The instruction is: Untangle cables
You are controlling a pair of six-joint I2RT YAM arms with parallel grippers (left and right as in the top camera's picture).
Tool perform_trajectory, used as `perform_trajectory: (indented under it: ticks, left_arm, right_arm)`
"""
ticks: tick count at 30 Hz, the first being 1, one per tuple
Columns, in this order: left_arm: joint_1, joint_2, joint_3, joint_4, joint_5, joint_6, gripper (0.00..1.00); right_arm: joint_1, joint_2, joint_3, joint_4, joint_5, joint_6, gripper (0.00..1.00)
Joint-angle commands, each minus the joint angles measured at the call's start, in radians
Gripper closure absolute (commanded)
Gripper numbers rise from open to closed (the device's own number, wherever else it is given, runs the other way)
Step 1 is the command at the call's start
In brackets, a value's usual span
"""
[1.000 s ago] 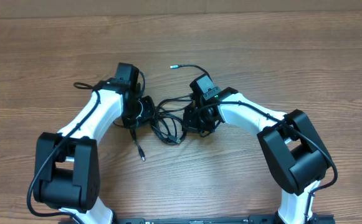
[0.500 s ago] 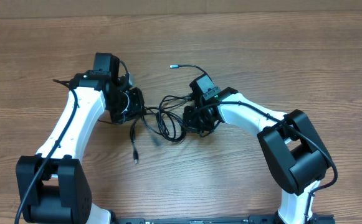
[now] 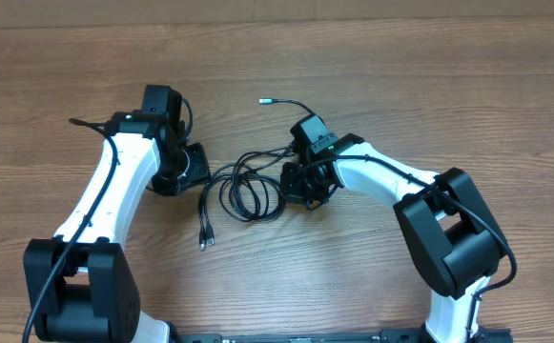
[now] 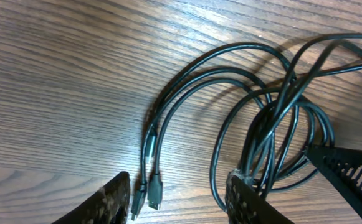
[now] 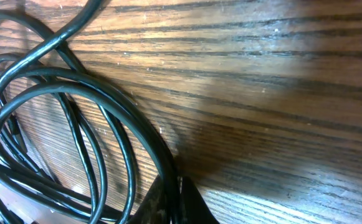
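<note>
Two arms: white-shelled left arm (image 3: 114, 191) and white-shelled right arm (image 3: 381, 176), black at the joints. Elbows are bent outward, forearms angle in toward mid-counter, and wrists tip down.
Left end effector (image 3: 193, 167) (image 4: 177, 186): low over the counter, just left of the tangle. Its fingers (image 4: 115, 199) stand apart and grip nothing. The finger surfaces look dark, speckled and rough.
Right end effector (image 3: 300, 186) (image 5: 171, 193): at the tangle's right edge. The tips are pressed together on a strand that runs straight into them.
Cords: thin black glossy cables (image 3: 254, 183), round in section, with a smooth sheath that shows a slight sheen. They lie on the counter in several loose, overlapping loops between the two end effectors.
Plug ends: two small dark plug tips (image 3: 205, 240) (image 4: 154, 191) lie side by side on two strands that trail out of the loops. In the left wrist view they rest on the wood between the parted fingers.
Loose end: one strand arcs away beyond the right wrist and ends in a small pale tip (image 3: 266, 100), apart from the loops.
Surface: brown wood-grain counter (image 3: 448, 76), matte, with fine dark grain lines.
</note>
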Motion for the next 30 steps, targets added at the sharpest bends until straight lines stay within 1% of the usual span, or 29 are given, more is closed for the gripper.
perform_trajectory:
  ticks: [1,6,11,17,24,25,26,27,28,29,30]
  left_arm:
    - [0.0,-0.024,0.023,0.001,0.061,0.007,0.51]
    - [-0.029,-0.024,0.012,0.0,0.067,0.003,0.51]
    - [-0.081,-0.024,-0.034,0.009,0.07,-0.056,0.46]
    - [-0.157,-0.024,-0.113,0.077,0.07,-0.115,0.44]
    - [-0.232,-0.024,-0.186,0.164,0.069,-0.166,0.46]
    - [-0.238,-0.024,-0.189,0.17,0.068,-0.166,0.48]
    - [-0.243,-0.023,-0.189,0.172,0.065,-0.165,0.57]
    - [-0.246,-0.023,-0.189,0.177,0.055,-0.165,0.69]
    - [-0.248,-0.023,-0.189,0.179,0.044,-0.165,0.84]
    - [-0.247,-0.023,-0.189,0.181,0.034,-0.164,0.96]
    - [-0.247,-0.023,-0.189,0.182,0.014,-0.151,0.96]
  right_arm:
    - [0.002,0.011,-0.007,0.006,0.01,-0.003,0.94]
    - [0.002,0.011,-0.007,0.005,0.01,-0.003,0.92]
    - [0.002,0.011,-0.007,0.005,0.01,-0.003,0.91]
    - [0.002,0.011,-0.007,0.005,0.01,-0.003,0.91]
    - [0.002,0.011,-0.007,0.002,0.01,-0.004,0.9]
    - [0.002,0.011,-0.007,0.002,0.01,-0.004,0.9]
    - [0.002,0.011,-0.007,0.002,0.01,-0.004,0.88]
    - [0.002,0.011,-0.007,0.002,0.01,-0.004,0.86]
    - [0.002,0.011,-0.007,0.002,0.01,-0.004,0.86]
    - [0.002,0.011,-0.007,0.002,0.009,-0.004,0.87]
    - [0.002,0.01,-0.007,0.002,-0.001,-0.011,0.96]
